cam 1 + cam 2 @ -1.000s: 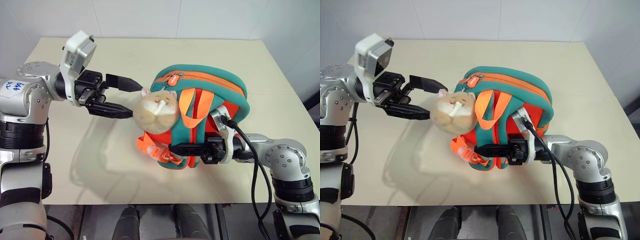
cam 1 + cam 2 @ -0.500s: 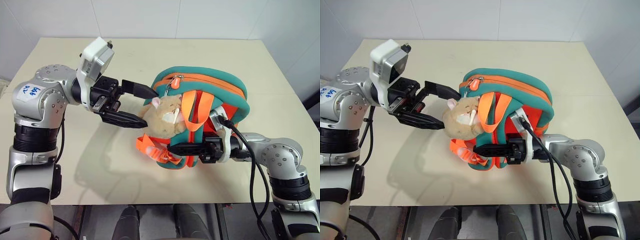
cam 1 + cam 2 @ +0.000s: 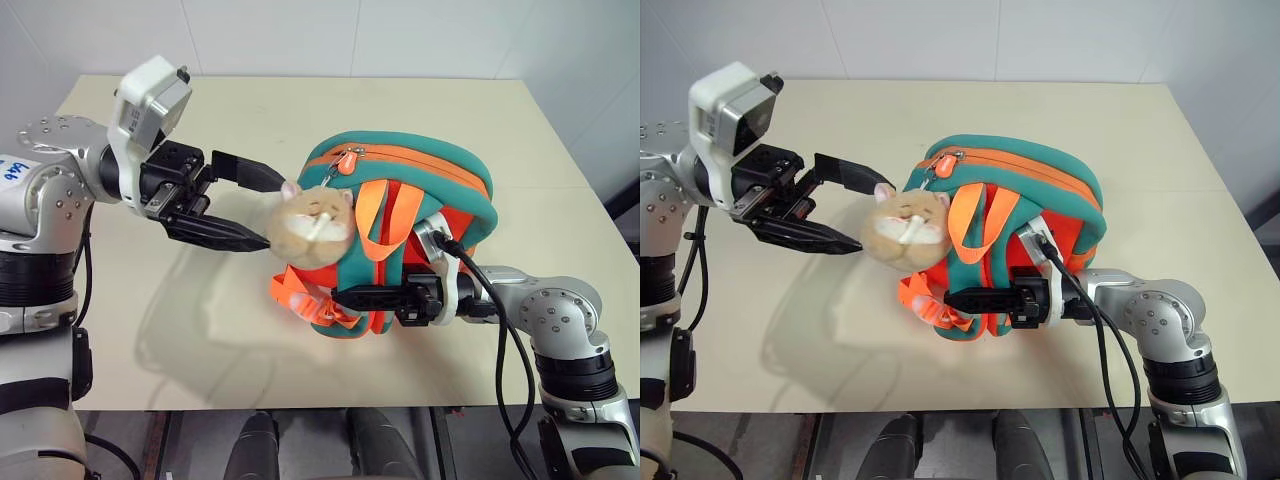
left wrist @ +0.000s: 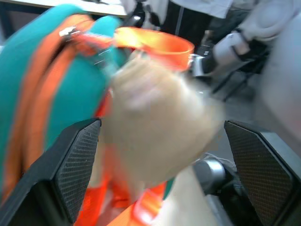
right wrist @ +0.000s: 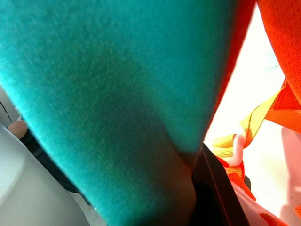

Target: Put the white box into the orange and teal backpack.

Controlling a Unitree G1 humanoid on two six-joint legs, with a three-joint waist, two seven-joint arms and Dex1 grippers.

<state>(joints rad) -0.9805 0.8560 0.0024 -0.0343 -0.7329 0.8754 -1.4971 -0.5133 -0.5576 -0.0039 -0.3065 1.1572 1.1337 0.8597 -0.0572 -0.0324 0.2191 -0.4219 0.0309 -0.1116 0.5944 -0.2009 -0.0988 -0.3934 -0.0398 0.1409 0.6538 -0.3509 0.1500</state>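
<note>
The orange and teal backpack (image 3: 420, 200) is seen on the cream worktop (image 3: 300, 110), right of centre, its zipped top edge turned toward the far side and its teal straps draped over the near face. A tan plush animal (image 3: 312, 228) hangs at the backpack's left side, just above a bunch of orange webbing buckles (image 3: 305, 300).

The left gripper (image 3: 268, 208) is held level above the worktop and pointed toward the plush animal. Its fingers (image 3: 215, 233) are spread wide and nothing is held between them; the upper fingertip lies near the plush animal's ear and the lower one just beside its cheek. In the left wrist view the plush animal (image 4: 155, 122) is seen between the two parted fingers, blurred, so whether it is touched cannot be told.

The right gripper (image 3: 345, 296) is reached in from the right, low against the backpack's near side, and its fingers are clenched on a teal strap (image 3: 385, 285). In the right wrist view the teal strap (image 5: 117, 108) is pressed close against the camera.

The white box cannot be made out; where it lies cannot be told.
</note>
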